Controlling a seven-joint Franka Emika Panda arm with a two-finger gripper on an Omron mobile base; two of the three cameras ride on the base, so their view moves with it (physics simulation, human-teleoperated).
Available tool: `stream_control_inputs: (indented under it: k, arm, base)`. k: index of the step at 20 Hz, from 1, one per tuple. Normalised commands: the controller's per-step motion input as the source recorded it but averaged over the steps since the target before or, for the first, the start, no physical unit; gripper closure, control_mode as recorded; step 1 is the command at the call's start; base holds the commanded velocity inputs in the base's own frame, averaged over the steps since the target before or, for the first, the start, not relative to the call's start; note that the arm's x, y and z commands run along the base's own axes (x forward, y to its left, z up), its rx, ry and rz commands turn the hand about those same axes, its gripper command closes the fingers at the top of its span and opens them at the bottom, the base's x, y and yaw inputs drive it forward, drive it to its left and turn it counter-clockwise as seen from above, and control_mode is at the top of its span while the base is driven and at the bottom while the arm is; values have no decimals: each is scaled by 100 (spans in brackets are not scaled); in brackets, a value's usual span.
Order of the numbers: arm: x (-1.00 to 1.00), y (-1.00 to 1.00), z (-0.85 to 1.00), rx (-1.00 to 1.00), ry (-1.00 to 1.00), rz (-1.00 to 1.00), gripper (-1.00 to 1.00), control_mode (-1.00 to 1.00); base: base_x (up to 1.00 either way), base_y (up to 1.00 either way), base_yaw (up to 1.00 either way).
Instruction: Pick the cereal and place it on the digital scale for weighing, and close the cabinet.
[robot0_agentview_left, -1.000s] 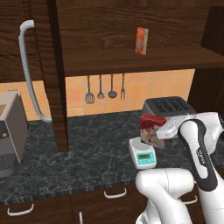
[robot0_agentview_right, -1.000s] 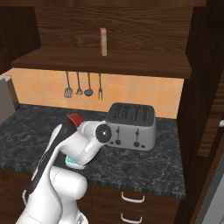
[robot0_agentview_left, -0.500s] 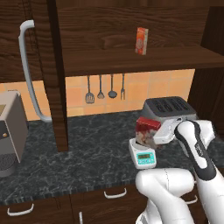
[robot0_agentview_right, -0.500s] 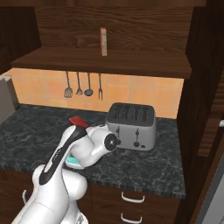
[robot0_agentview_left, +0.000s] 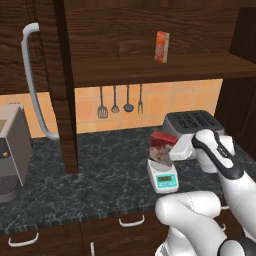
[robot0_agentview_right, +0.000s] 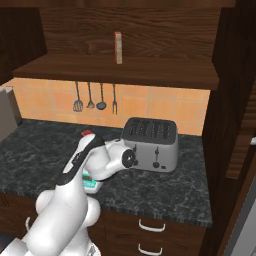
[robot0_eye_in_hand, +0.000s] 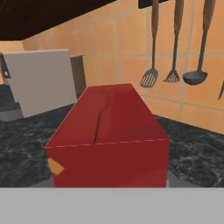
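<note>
One second has made the difference: the small red cardboard cereal box (robot0_agentview_left: 162, 148) hung tilted above the white digital scale (robot0_agentview_left: 163, 176) with the teal front panel, and now it has come down to stand on the pale top plate, roughly upright, leaning slightly back toward the grey toaster (robot0_agentview_left: 194, 122) at 2 o'clock of the scale.

- In the left base view the box's bottom edge meets the plate. I judge it seated, but contact isn't fully visible.
- Gripper (robot0_agentview_left: 174, 151) sits at the box's right side, wrist swung slightly higher and further left than before. Fingers are hidden behind the box and wrist, so I can't tell whether it grips or has let go.
- In the hand view the red box top fills the centre, very close to the camera, which suggests the hand hasn't backed off yet.
- In the right base view the arm covers most of the scale. A red corner peeks over the elbow.

Meaning: step one looks essentially done, pending release and a clean retreat without tipping the box.

Remaining: the dark brown wood wall cabinet door (robot0_agentview_left: 30, 75) with the curved light-grey bar handle (robot0_agentview_left: 34, 85) stands open at 10 o'clock, well apart from the arm. An orange-red narrow box (robot0_agentview_left: 161, 46) stays on the shelf, not part of the job. The black speckled tabletop (robot0_agentview_left: 105, 170) between scale and door is bare.
</note>
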Motion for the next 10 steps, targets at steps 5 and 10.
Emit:
stream_control_inputs:
  k: [5,10]
  arm:
    - [3,0,-44,0,2,0,100,-100]
    - [7,0,-36,0,2,0,100,-100]
  base:
    - [0,0,0]
    - [0,0,0]
